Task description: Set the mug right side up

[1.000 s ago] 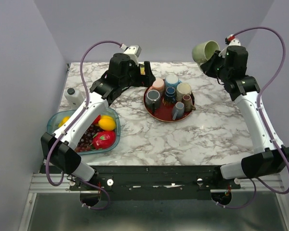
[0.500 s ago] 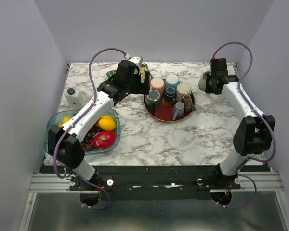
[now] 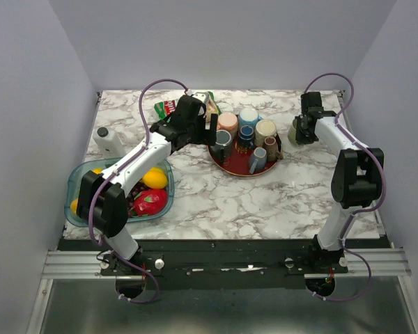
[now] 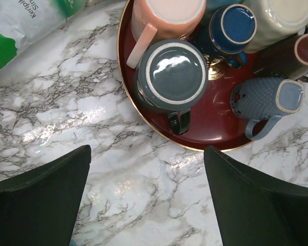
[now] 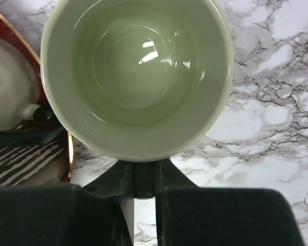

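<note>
A pale green mug (image 5: pixel 136 77) stands mouth up, its empty inside facing the right wrist camera. My right gripper (image 5: pixel 143 179) is shut on its handle, low over the marble just right of the red tray (image 5: pixel 69 154). In the top view the mug (image 3: pixel 296 130) and the right gripper (image 3: pixel 305 127) are at the table's right rear. My left gripper (image 4: pixel 146 205) is open and empty over bare marble beside the tray (image 4: pixel 205 138), near an upside-down grey mug (image 4: pixel 175 72). In the top view the left gripper (image 3: pixel 210 131) is at the tray's left edge.
The tray (image 3: pixel 237 172) holds several mugs: pink (image 4: pixel 167 15), dark blue (image 4: pixel 236 23), cream (image 4: pixel 282 15), brown (image 4: pixel 297 54), and a blue-grey one upside down. A snack bag (image 3: pixel 168 106), a white bottle (image 3: pixel 108 141) and a fruit container (image 3: pixel 80 177) lie at the left.
My right arm brought the green mug down from high at the back to the table right of the tray, mouth now up. My left gripper moved down toward the tray's edge.
</note>
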Robot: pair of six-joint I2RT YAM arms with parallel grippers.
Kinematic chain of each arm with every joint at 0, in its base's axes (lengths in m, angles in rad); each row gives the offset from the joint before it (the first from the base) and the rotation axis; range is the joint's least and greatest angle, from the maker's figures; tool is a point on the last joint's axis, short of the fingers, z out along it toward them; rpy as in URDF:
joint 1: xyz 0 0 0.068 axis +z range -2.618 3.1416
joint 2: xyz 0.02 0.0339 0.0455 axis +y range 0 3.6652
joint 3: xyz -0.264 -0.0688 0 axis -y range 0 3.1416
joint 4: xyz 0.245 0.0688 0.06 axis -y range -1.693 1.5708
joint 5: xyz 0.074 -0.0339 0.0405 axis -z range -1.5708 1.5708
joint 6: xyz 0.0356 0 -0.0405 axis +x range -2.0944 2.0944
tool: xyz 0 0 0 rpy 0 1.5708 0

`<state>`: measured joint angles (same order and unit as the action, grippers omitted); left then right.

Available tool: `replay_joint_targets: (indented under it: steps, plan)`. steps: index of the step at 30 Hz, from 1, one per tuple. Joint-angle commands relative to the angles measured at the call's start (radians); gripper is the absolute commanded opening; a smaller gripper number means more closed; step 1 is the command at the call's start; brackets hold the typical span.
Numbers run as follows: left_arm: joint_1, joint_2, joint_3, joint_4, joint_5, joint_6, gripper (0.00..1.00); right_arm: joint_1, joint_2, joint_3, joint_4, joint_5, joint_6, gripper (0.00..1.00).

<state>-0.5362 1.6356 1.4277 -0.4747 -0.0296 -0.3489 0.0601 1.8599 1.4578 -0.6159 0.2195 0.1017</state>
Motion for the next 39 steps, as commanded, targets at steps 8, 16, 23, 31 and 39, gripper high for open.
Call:
replay_joint_targets:
  steps: [8,16,23,31,39]
  plan:
    - [0.001,0.090,0.010,-0.013,-0.056,-0.048,0.99,-0.013,0.084,0.041,0.081,0.017,-0.026,0.01]
    - [0.001,0.110,0.016,-0.011,-0.115,-0.097,0.99,-0.014,0.045,0.006,0.079,0.007,-0.011,0.56]
    - [-0.021,0.110,0.022,-0.039,-0.086,-0.056,0.99,-0.014,-0.073,-0.047,0.030,0.001,0.104,0.83]
    - [-0.096,0.160,-0.003,0.039,-0.056,-0.052,0.99,-0.014,-0.275,-0.178,0.017,-0.141,0.298,0.84]
    - [-0.125,0.306,0.146,-0.076,-0.130,-0.170,0.89,-0.014,-0.376,-0.234,0.031,-0.201,0.319,0.83]
